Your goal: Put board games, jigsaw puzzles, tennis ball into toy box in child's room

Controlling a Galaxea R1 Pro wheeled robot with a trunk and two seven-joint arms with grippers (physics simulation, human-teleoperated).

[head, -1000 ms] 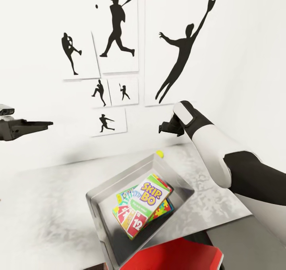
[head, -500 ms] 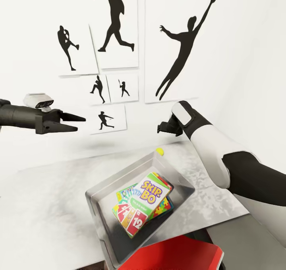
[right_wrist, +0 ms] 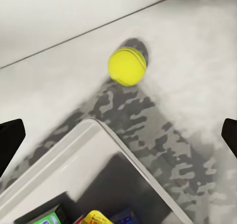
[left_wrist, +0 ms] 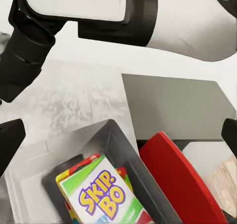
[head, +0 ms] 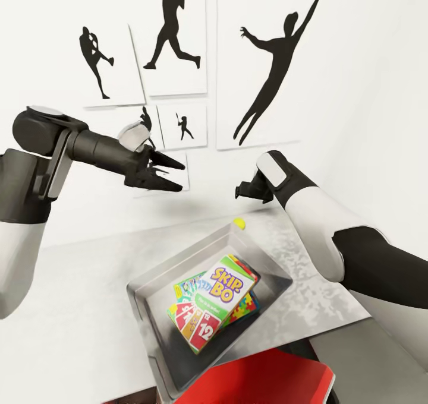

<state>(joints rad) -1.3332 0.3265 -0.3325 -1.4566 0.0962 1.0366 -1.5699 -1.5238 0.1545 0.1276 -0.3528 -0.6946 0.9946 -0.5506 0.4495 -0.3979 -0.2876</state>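
Reaching farther in from the left than a moment ago, the left gripper [head: 175, 175] hovers empty with fingers spread above the table [head: 77, 309]. The right gripper [head: 239, 191] hangs above the tennis ball [head: 239, 224], fingers wide. Skip-Bo box [head: 221, 290] lies in the toy box [head: 156, 276], long axis slanting toward the far right corner.

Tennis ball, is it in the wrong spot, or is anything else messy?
Yes. The tennis ball sits on the table just outside the toy box corner, not inside. In the box, the Skip-Bo game lies tilted atop the other games. Nothing looks spilled or broken.
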